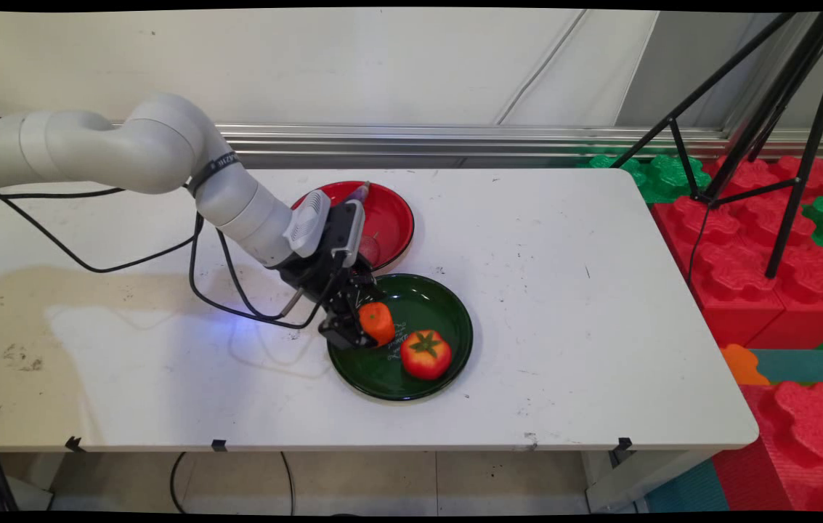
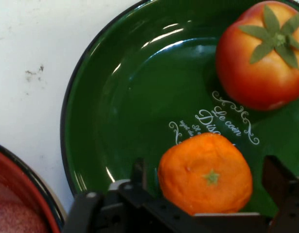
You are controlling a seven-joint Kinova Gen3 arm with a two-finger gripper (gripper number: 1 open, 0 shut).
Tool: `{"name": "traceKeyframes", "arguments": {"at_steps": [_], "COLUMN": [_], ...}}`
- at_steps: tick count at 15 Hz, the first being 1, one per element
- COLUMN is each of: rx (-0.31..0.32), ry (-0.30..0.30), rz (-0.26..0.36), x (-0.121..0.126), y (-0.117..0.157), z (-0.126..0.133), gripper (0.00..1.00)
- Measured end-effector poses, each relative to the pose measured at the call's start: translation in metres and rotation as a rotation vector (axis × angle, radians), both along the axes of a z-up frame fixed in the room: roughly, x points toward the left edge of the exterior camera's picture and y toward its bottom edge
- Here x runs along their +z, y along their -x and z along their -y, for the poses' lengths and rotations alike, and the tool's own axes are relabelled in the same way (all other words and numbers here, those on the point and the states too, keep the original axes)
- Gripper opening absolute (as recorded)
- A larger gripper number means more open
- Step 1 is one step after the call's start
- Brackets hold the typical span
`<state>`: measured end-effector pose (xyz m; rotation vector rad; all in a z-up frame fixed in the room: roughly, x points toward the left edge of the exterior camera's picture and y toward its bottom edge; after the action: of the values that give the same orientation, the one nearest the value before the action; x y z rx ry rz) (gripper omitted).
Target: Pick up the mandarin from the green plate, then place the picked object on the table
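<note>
I see my gripper [image 2: 207, 194] spread wide around the orange [image 2: 205, 173] at the green plate's [image 2: 120, 107] rim, beside the tomato [image 2: 263, 58].

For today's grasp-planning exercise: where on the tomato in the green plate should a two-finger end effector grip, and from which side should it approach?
Grip the tomato across its round red sides, below the green stem star, coming from above. It sits upright, stem up, in the green plate, whose raised rim hinders a low sideways approach. The orange beside it sits between the end effector's fingers, apart from the tomato.

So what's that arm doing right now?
End effector open, fingers either side of orange. Orange over green plate, beside tomato. Red plate behind.
</note>
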<state>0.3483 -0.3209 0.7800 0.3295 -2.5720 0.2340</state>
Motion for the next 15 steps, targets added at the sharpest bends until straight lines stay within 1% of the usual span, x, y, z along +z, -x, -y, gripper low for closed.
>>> {"name": "traceKeyframes", "arguments": {"at_steps": [1, 9, 15], "rx": [-0.002, -0.018, -0.023], "ry": [0.000, -0.001, 0.013], "rz": [0.000, -0.001, -0.017], "x": [-0.001, 0.000, 0.010], "y": [0.001, 0.004, 0.001], "z": [0.001, 0.003, 0.002], "gripper": [0.00, 0.00, 0.00]}}
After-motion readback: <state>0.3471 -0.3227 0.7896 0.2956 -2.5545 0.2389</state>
